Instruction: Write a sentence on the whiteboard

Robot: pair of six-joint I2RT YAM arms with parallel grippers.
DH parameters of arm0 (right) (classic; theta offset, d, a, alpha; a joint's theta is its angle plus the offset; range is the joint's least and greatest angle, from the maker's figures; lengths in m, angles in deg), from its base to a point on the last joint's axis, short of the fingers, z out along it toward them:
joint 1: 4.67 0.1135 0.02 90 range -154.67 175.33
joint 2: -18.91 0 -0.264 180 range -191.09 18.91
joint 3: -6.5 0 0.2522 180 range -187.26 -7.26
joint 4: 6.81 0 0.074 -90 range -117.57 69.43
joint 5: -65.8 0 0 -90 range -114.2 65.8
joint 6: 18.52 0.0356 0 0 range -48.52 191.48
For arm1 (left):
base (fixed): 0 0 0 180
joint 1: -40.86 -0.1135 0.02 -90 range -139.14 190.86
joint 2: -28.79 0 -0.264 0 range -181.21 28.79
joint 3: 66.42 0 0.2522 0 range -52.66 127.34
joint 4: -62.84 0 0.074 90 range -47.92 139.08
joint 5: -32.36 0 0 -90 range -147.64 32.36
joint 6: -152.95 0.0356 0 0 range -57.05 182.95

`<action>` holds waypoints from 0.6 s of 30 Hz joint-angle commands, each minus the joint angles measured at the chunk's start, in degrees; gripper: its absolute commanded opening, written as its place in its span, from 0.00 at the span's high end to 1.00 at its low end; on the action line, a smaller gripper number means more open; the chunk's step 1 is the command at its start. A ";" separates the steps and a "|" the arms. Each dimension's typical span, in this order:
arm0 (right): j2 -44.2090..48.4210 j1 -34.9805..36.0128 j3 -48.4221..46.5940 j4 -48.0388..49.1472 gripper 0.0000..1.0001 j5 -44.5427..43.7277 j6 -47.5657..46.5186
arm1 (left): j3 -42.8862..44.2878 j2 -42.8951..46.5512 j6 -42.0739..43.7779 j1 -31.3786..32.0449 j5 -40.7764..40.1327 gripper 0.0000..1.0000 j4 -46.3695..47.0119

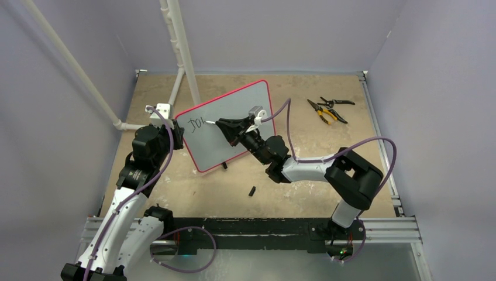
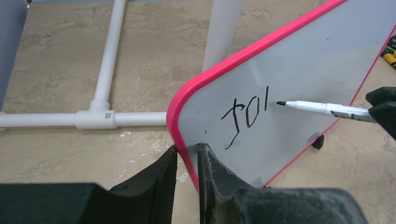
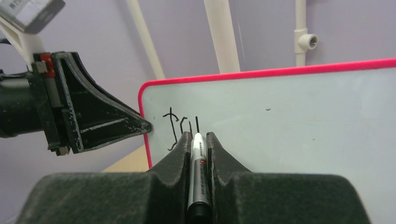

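Whiteboard stands tilted on its lower edge on the table. The left gripper has its fingers nearly closed, pinching the whiteboard's left rim. The right gripper is clamped tight on the marker, its tip just right of the writing: "Jo" plus one stroke. The danger: press too hard and the whiteboard could pivot out of that thin pinch. Too light, and the line skips. A twisting marker would smear the letters.
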 commanded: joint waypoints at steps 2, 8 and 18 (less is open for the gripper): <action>2.65 -0.50 -1.09 2.31 1.00 -0.72 -1.11 | 0.78 0.02 0.36 -0.05 0.29 0.79 2.09; 1.57 -1.23 -2.69 2.22 1.00 -1.33 -1.91 | 0.76 -0.07 0.28 -0.05 0.33 0.79 2.16; 0.43 -2.18 -4.05 2.73 1.00 0.62 -1.60 | 0.76 -0.31 0.38 -0.05 0.42 0.79 2.17</action>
